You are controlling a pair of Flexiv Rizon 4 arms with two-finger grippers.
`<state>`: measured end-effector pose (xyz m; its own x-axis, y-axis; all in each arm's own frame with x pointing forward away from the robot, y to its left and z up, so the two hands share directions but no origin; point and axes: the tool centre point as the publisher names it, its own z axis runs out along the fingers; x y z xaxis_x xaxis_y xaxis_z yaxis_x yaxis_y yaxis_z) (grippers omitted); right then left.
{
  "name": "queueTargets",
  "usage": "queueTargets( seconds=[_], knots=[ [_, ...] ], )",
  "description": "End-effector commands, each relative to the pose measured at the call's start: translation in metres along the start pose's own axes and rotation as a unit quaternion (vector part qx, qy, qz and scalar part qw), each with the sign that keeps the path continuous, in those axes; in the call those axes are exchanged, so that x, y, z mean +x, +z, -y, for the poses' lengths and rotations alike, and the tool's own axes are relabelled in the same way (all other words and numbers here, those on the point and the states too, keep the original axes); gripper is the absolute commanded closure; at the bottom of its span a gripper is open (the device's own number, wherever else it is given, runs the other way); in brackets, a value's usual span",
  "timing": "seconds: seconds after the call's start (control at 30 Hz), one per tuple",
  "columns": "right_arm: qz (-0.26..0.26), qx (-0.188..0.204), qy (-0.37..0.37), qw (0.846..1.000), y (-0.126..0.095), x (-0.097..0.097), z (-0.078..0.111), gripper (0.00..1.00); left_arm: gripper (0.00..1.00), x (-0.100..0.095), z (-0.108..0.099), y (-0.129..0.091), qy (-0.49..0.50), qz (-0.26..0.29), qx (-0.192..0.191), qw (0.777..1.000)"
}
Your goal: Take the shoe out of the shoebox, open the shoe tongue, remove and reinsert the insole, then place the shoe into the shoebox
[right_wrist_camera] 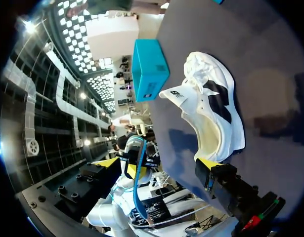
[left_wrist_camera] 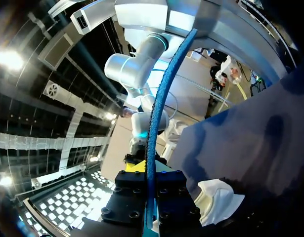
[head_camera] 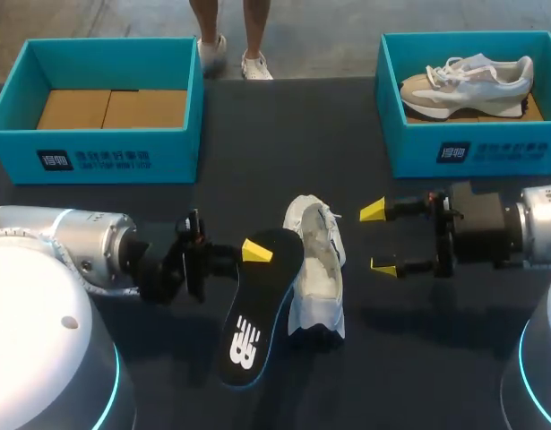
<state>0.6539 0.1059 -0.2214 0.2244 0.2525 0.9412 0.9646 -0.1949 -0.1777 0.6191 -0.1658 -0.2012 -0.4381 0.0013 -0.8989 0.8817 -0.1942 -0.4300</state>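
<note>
- Left gripper [head_camera: 248, 253] is clamped on one end of the black insole [head_camera: 257, 309], frame centre.
- The insole's long axis slants down to lower centre.
- The white shoe [head_camera: 317, 269] lies on the bench [head_camera: 418, 358] right beside the insole, its long axis roughly top-to-bottom.
- Right gripper [head_camera: 379, 238] is spread wide and empty, just right of the shoe, facing it, apart from it.
- Reinserting likely needs the insole swung right into the shoe opening; the right arm is nearer to steady it.
- An empty teal shoebox [head_camera: 96, 148] sits upper left.

white shoe [head_camera: 318, 255] lies unboxed, black insole [head_camera: 257, 313] out beside it.
</note>
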Motion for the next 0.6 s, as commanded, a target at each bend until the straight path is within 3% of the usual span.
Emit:
queueTargets(
  seconds=[0.03, 0.43, 0.6],
  knots=[
    [0.002, -0.001, 0.001, 1.0, 0.0, 0.001, 0.001, 0.0, 1.0, 0.0, 0.001, 0.0, 0.0, -0.001, 0.0, 1.0],
    [0.002, -0.001, 0.001, 1.0, 0.0, 0.001, 0.001, 0.0, 1.0, 0.0, 0.001, 0.0, 0.0, -0.001, 0.0, 1.0],
    [0.003, -0.003, -0.005, 1.0, 0.007, -0.006, 0.013, 0.0, 1.0, 0.002, -0.003, -0.003, -0.026, -0.001, 0.01, 1.0]
  ],
)
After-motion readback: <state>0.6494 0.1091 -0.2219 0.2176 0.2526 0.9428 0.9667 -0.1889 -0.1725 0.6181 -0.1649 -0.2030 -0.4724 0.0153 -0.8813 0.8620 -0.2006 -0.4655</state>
